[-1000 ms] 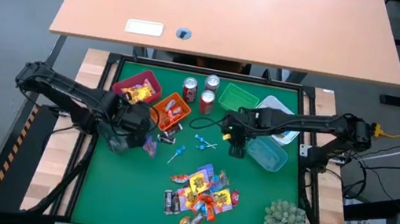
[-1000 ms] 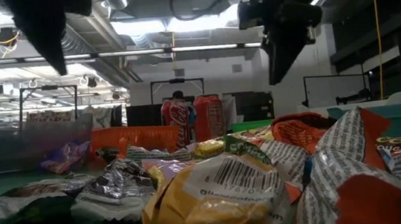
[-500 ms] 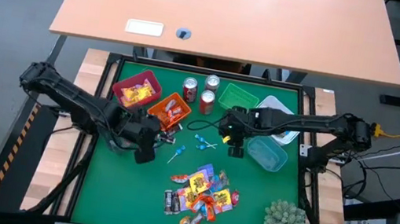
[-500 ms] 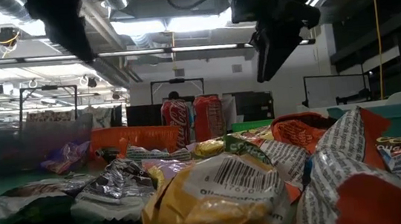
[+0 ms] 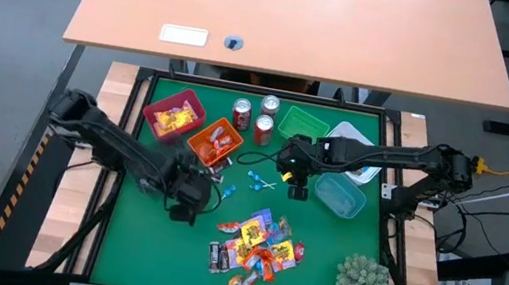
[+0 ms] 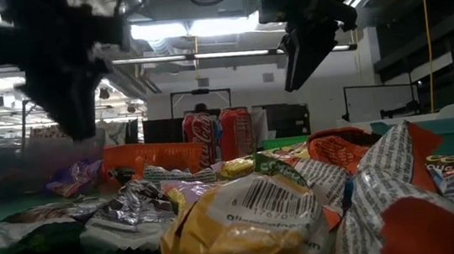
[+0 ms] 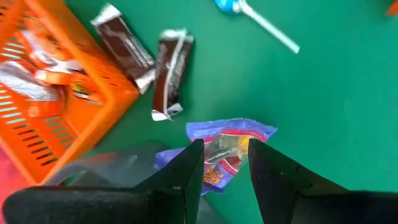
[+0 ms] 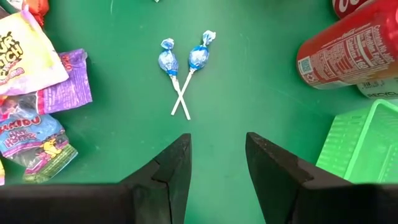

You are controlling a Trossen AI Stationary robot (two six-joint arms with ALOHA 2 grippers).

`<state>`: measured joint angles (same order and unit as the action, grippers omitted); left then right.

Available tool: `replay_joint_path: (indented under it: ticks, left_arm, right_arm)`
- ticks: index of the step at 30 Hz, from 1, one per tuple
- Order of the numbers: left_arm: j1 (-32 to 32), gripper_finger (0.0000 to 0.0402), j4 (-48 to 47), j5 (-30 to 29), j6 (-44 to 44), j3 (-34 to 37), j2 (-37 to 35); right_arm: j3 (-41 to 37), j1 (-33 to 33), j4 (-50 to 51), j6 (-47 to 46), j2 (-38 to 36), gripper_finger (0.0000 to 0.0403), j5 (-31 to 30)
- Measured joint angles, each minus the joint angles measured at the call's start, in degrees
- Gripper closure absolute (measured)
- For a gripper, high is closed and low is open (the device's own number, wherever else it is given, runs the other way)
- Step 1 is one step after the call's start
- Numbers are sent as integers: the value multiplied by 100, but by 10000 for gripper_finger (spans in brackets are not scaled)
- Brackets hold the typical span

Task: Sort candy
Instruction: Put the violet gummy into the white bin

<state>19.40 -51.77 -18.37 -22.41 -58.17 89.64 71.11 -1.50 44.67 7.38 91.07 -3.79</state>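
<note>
Mid-sort: left gripper (image 7: 225,163), jaws apart and empty, hangs over a purple candy (image 7: 227,151) just beside the orange basket (image 7: 43,93). Right gripper (image 8: 217,163), also apart, faces two crossed lollipops (image 8: 181,68) near the cans (image 8: 354,46). Main pile (image 5: 257,249) waits mid-mat. Next (a judgement): drop straight and pinch; clear mat around the lollipops, basket edge crowds left approach.

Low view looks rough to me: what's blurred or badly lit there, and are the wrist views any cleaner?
Low view: the left gripper is smeared by motion blur, the nearest candy wrappers are soft and dim, and the ceiling lights flare white. Left wrist view: the orange basket edge is blurred, while the purple candy packet reads clearly. Right wrist view: sharp, with the two blue lollipops crisp.
</note>
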Motion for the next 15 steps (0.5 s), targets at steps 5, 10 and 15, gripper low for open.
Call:
replay_joint_path:
  ticks: [5, 10, 15]
  left_arm:
    - [-4, 287, 0, 4, 196, 0, 556]
    - [-65, 287, 13, 2, 430, 0, 1054]
    - [-205, 287, 63, -8, 645, -19, 1384]
  right_arm:
    - [0, 0, -7, 0, 0, 251, 0]
    - [0, 0, -7, 0, 0, 251, 0]
    - [0, 0, -6, 0, 0, 251, 0]
